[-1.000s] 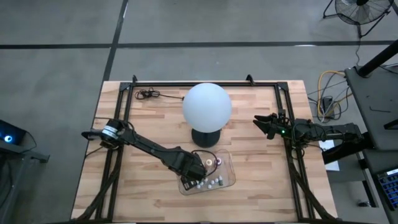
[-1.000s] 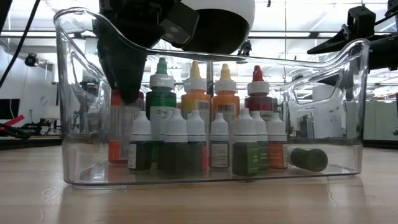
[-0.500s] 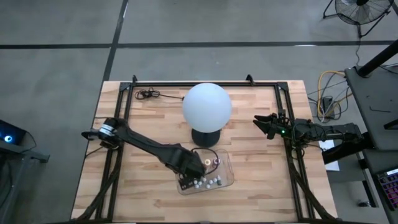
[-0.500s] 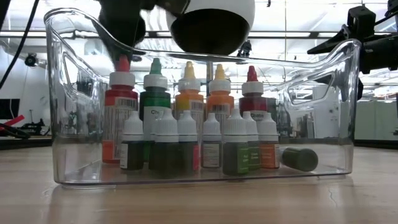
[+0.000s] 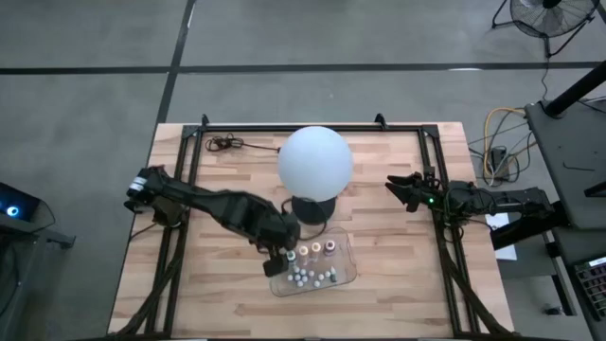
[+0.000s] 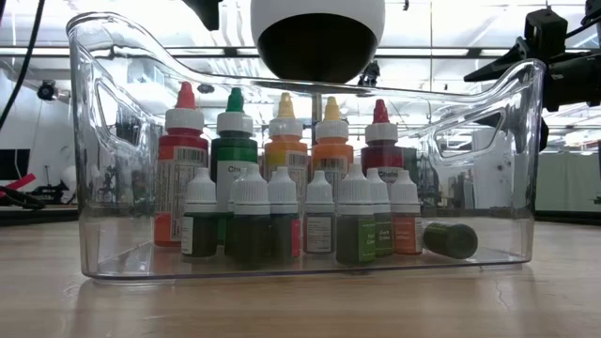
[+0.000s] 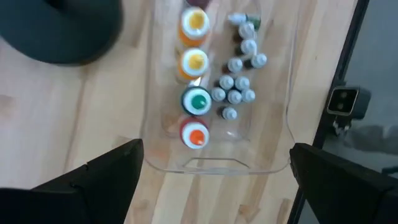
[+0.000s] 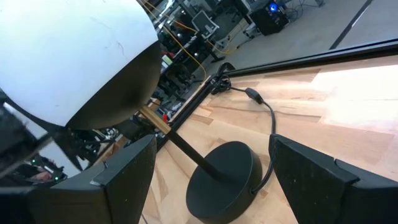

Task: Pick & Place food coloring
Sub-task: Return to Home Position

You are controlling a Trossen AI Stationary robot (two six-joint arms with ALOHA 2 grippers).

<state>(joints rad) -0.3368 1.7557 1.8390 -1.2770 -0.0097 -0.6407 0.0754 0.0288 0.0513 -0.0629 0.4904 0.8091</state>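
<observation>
The food coloring bottles [image 6: 282, 188] stand in a clear plastic tray [image 6: 507, 141] on the wooden table, near its front edge. A back row of taller bottles runs red [image 6: 183, 178], green, orange, orange and dark red. Small white-capped ones stand in front, and one lies on its side [image 6: 451, 240]. My left gripper [image 5: 277, 258] hangs open above the tray's left end, touching nothing. In its wrist view its fingers [image 7: 214, 180] stand wide apart over the tray [image 7: 211, 165] and bottles [image 7: 196, 99]. My right gripper [image 5: 393, 187] waits open at the table's right.
A lamp with a white globe [image 5: 314, 161] and a round black base [image 5: 311, 210] stands just behind the tray; the right wrist view shows its base [image 8: 224, 180] and cord. A black cable [image 5: 225, 144] lies at the far left. Bare wood lies left and right of the tray.
My left gripper has let go of the red bottle at the tray's left end and risen straight out of the tray. The red bottle stays upright in the tray. The tray has shifted slightly.
</observation>
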